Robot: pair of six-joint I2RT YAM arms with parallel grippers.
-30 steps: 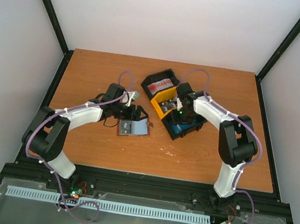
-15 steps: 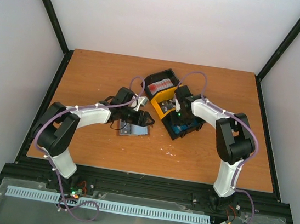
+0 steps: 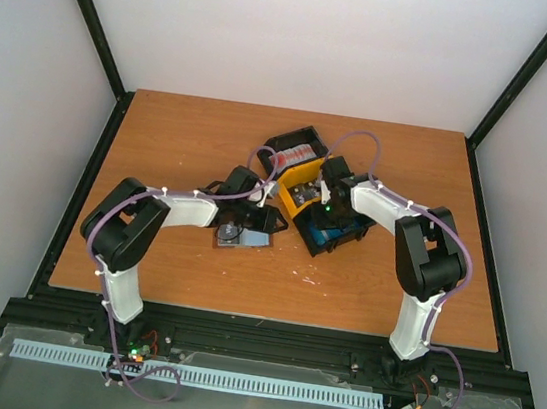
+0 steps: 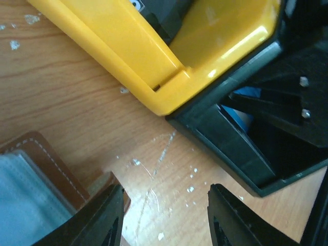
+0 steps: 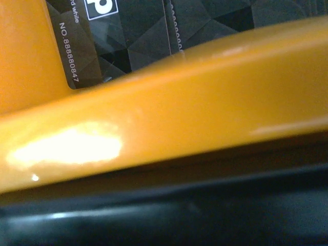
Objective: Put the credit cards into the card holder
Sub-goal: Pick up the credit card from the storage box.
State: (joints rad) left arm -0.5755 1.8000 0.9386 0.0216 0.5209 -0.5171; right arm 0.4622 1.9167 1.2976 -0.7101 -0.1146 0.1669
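Note:
The brown card holder [image 3: 240, 239] lies open on the table, its grey-blue lining up; in the left wrist view its stitched edge [image 4: 48, 163] is at the lower left. My left gripper [image 3: 267, 222] is open and empty just right of it, its jaws [image 4: 166, 220] over bare wood beside the bins. Red-and-white credit cards [image 3: 294, 155] sit in the far black bin, dark cards [image 5: 133, 36] in the yellow bin [image 3: 302, 180], blue cards [image 4: 240, 108] in the near black bin [image 3: 335, 238]. My right gripper [image 3: 325, 209] is low over the yellow and near black bins; its fingers are hidden.
The three bins stand touching in a diagonal row at the table's centre. The yellow bin's wall [image 5: 169, 113] fills the right wrist view at very close range. White specks and scratches [image 4: 164, 154] mark the wood between the card holder and the bins.
My left arm has swung right, carrying its gripper from over the card holder to its right edge, close to the bins. The right arm has hardly moved.

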